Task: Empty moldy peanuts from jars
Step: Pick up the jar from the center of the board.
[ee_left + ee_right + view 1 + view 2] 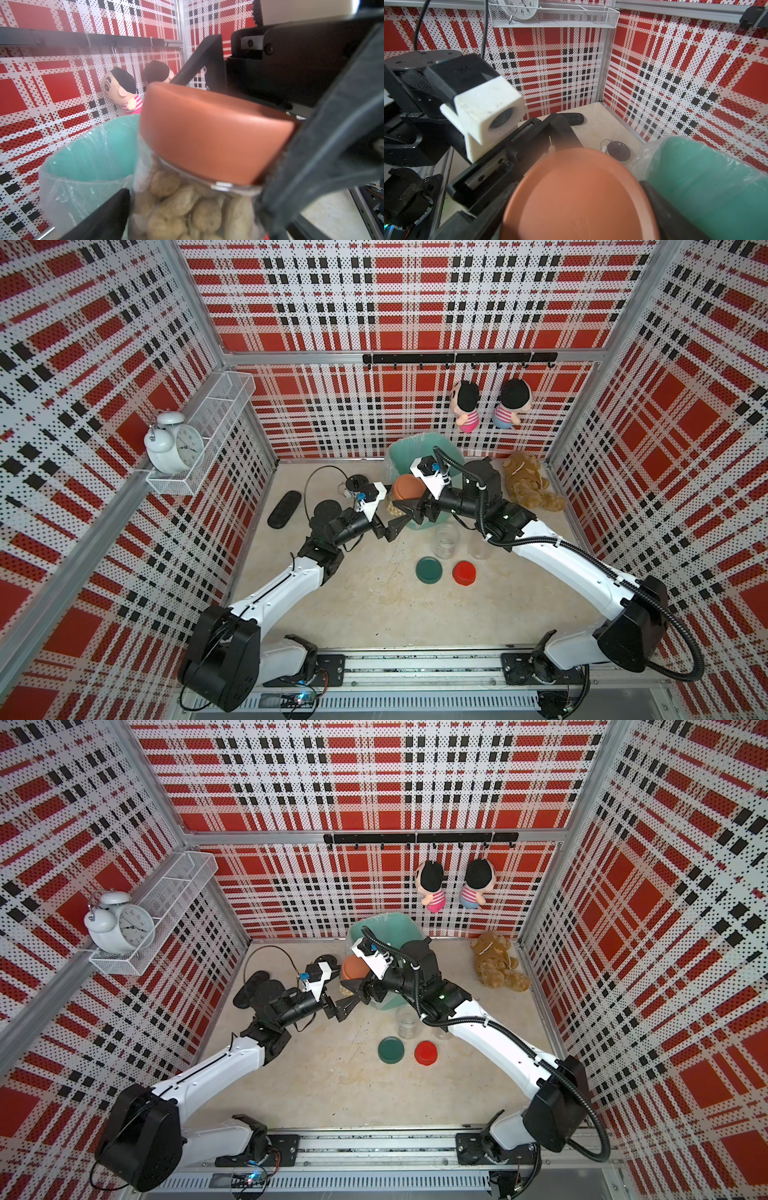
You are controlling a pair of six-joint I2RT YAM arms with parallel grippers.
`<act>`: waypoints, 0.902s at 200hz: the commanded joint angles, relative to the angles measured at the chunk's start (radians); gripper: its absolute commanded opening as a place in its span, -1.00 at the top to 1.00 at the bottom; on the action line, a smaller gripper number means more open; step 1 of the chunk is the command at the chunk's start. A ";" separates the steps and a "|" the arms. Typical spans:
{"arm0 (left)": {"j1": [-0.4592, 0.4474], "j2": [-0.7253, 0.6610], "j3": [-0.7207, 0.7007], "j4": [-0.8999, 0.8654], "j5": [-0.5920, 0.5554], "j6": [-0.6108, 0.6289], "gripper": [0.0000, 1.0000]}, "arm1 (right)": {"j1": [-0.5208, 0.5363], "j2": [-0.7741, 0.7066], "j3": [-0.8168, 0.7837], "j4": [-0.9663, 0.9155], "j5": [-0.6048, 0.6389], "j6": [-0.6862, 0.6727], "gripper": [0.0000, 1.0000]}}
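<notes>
A clear jar [392, 510] of pale moldy peanuts [187, 207], its terracotta brown lid [405, 487] still on, hangs upright by the rim of the teal bin [399, 448]. My right gripper [409, 493] is shut on the lid [577, 197] from the side. My left gripper [390, 516] stands open with the jar's body [345, 990] between its fingers [108, 216]. Two empty clear jars [446, 540] [478, 548] stand on the table under the right arm. In front of them lie a dark green lid [429, 570] and a red lid [464, 572].
The bin [93, 149] has a clear plastic liner and stands against the back wall. A brown teddy bear [528, 485] lies at the back right. A black oblong thing [284, 509] and a round black thing [357, 483] lie at the back left.
</notes>
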 commanded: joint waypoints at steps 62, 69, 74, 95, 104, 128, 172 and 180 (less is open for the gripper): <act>-0.018 0.048 0.017 0.049 -0.011 -0.007 -0.97 | -0.021 -0.002 0.010 0.147 -0.158 0.055 1.00; -0.018 0.047 0.019 0.049 -0.015 -0.006 -0.97 | -0.024 0.000 0.010 0.150 -0.169 0.062 1.00; -0.018 0.048 0.021 0.049 -0.017 -0.006 -0.97 | -0.025 0.001 0.010 0.148 -0.170 0.063 1.00; -0.018 0.043 0.023 0.052 -0.023 0.000 -0.96 | -0.025 0.010 0.013 0.120 -0.165 0.053 1.00; -0.018 0.041 0.022 0.053 -0.028 0.002 -0.96 | -0.025 0.013 0.017 0.107 -0.162 0.052 1.00; -0.018 0.028 0.006 0.073 -0.033 0.005 -0.97 | -0.027 0.018 0.020 0.082 -0.146 0.045 1.00; -0.018 0.020 0.003 0.075 0.002 0.015 -0.81 | -0.028 0.020 0.019 0.087 -0.152 0.049 1.00; -0.016 0.022 0.004 0.075 0.011 0.014 -0.70 | -0.028 0.020 0.018 0.093 -0.155 0.054 1.00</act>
